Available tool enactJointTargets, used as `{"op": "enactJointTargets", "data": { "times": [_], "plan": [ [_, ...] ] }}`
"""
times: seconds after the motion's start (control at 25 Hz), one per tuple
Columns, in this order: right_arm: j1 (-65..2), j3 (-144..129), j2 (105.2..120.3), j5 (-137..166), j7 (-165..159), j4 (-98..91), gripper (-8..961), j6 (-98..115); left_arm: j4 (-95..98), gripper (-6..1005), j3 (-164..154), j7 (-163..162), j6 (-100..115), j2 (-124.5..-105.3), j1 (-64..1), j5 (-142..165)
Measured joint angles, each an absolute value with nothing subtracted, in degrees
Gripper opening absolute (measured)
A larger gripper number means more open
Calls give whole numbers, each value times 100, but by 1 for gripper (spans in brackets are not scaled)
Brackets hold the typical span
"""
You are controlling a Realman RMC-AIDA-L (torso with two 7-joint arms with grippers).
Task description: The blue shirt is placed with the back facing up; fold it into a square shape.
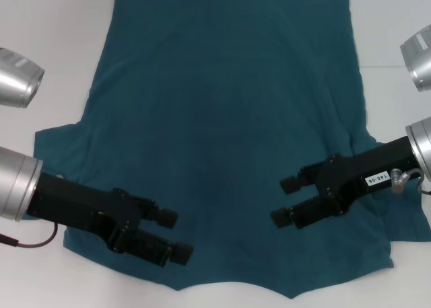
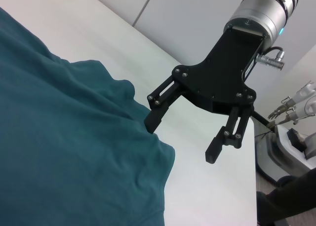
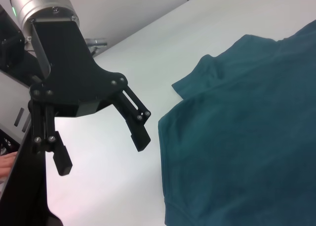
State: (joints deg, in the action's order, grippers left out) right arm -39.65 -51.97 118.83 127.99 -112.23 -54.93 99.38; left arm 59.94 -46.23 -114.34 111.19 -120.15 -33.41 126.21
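**A:** What fills the head view?

**B:** A blue shirt lies spread flat on a white table, covering most of the frame from the top edge down to the bottom. Its sleeves stick out at the middle left and lower right. The cloth has soft ripples but no fold in it.

**A:** Where are the two grippers?

**B:** The left gripper sits at the lower left, over the shirt's lower corner, pointing toward the centre. Its two black fingers are spread apart and hold nothing. The right gripper is at the lower right, also over the cloth and pointing inward, fingers apart and empty.

**A:** Are they touching the fabric?

**B:** Hard to say from above. In the left wrist view, one fingertip of the right gripper appears to meet the shirt's edge, though it may only hover just over it. In the right wrist view, the left gripper hangs above bare table beside the shirt's edge.
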Motion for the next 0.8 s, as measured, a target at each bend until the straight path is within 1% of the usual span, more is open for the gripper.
{"op": "enactJointTargets", "data": {
  "times": [0.68, 0.8],
  "plan": [
    [-3942, -5017, 11886, 12807, -11282, -5432, 878, 9928, 5994, 933, -4495, -11528, 11138, -12014, -3340, 12579],
    [-3981, -4564, 11892, 12792, -11530, -5387, 877, 9731, 5990, 933, -4062, -11940, 10873, -11975, -3355, 12571]
  ]
}}
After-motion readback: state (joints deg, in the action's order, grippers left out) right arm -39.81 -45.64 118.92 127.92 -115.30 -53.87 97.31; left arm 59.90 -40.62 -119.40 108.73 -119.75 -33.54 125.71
